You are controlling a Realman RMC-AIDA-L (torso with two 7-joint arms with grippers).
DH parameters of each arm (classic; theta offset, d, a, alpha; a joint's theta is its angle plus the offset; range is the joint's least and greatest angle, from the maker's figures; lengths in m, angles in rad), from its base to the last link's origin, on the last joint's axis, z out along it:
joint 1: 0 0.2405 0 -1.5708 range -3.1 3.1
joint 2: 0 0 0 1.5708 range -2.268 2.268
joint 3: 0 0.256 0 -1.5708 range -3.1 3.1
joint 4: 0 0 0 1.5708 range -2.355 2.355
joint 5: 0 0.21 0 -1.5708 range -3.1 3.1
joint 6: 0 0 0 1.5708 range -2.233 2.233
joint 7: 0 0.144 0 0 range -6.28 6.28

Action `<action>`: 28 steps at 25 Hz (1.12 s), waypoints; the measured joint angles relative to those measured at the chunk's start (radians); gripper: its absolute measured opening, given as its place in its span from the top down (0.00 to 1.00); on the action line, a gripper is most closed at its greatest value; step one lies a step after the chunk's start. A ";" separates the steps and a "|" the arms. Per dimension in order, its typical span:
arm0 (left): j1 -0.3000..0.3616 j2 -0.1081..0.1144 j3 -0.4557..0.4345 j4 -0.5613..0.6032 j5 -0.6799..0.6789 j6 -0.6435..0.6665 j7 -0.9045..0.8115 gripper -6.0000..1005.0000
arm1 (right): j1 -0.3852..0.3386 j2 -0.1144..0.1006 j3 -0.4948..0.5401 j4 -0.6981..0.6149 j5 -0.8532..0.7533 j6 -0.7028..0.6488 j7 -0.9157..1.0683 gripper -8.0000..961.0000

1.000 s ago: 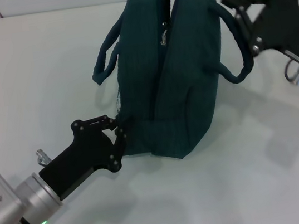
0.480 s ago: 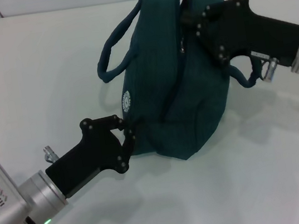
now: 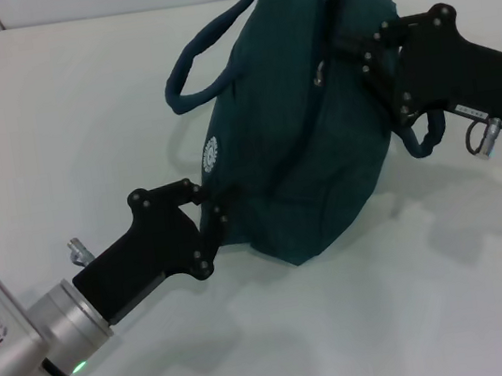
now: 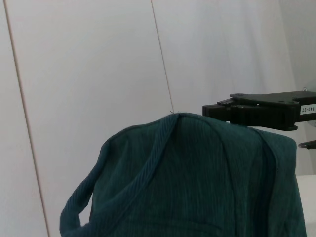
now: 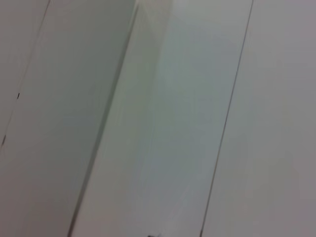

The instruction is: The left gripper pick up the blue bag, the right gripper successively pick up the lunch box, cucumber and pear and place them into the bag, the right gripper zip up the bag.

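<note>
Near the end — left gripper (image 3: 210, 215) clamped on the blue bag's (image 3: 301, 143) lower corner, right gripper (image 3: 359, 39) at its zipper, grip unclear — food unseen.

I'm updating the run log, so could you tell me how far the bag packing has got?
Holding looks done: the left gripper grips the blue bag at its lower side. No lunch box, cucumber or pear lies on the table, so they are probably packed, though the inside is hidden. In hand: the right gripper is at the bag's top by the zipper. Left: closing the zip, which appears partly open.
</note>
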 joint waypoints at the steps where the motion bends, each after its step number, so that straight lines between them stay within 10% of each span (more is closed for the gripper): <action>1: -0.001 0.000 0.001 0.000 0.000 -0.001 0.000 0.93 | 0.000 0.000 -0.001 0.003 0.006 -0.002 -0.007 0.98; 5: -0.004 -0.002 0.004 -0.004 0.000 -0.029 0.003 0.93 | 0.017 0.002 -0.016 0.044 0.077 -0.008 -0.078 0.98; 21: -0.017 0.011 -0.003 0.001 -0.023 0.046 -0.187 0.38 | 0.035 0.003 -0.039 0.097 0.174 -0.011 -0.157 0.98; 23: -0.026 0.013 -0.003 0.001 -0.025 0.058 -0.210 0.17 | 0.041 0.004 -0.039 0.103 0.175 -0.011 -0.174 0.98; 28: -0.035 0.015 -0.004 0.002 -0.034 0.084 -0.254 0.14 | 0.050 0.005 -0.051 0.108 0.175 -0.011 -0.191 0.98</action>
